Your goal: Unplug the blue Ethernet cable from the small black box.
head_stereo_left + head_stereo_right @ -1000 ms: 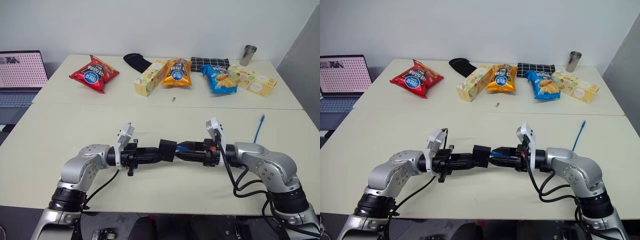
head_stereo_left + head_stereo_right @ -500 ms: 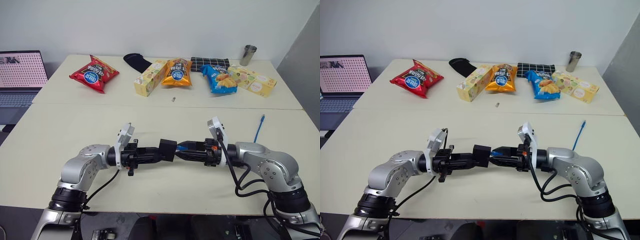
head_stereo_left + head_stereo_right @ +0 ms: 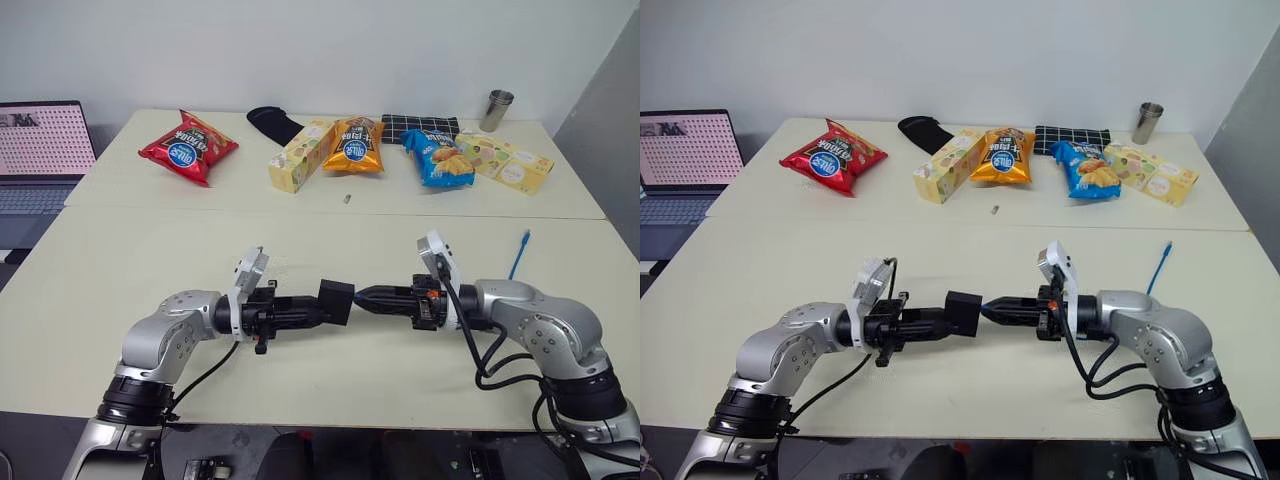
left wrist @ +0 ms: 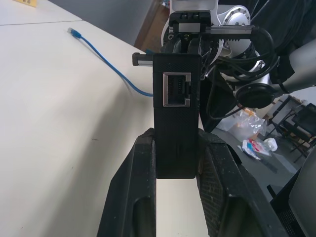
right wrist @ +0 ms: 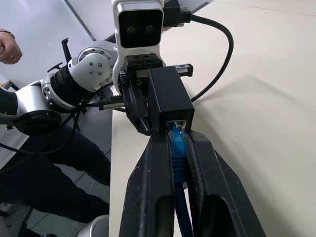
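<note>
I am finding the blue Ethernet cable (image 5: 177, 163) largely hidden between the right gripper (image 5: 174, 140) fingers; its plug is meeting the small black box (image 5: 169, 96), but I cannot tell whether it is seated. A person's hand (image 5: 9, 48) is being cut off at the edge.

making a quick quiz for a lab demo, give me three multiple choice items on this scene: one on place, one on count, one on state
1. Where does the free end of the blue Ethernet cable lie?
A. on the table at the robot's right
B. on the laptop
C. inside the metal cup

2. How many snack bags lie along the far side of the table?
A. one
B. three
C. five

3. What is the right gripper doing?
A. hanging open over the table
B. shut on the cable's plug at the small black box
C. holding a snack bag

Answers:
1. A, the head views show the blue end on the table beside the right arm.
2. B, a red bag, an orange bag and a blue bag.
3. B, the right wrist view shows its jaws pinching the blue plug at the box's port, while the left gripper holds the box.
</note>
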